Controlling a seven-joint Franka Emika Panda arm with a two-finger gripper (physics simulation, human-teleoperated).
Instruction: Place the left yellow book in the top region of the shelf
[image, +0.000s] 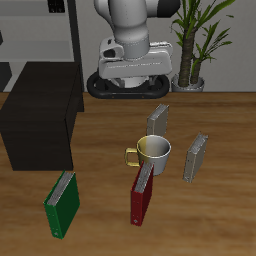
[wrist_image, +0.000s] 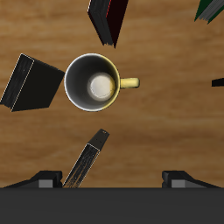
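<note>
The claw hangs released above the desk, its fingers spread wide with nothing between them. The left yellow book stands upright beside the mug, on the side away from the shelf (which sits well apart at the desk's edge). Its twin, the other yellow book, stands just behind the mug, farther back. A red book and a green book stand nearer the front edge.
</note>
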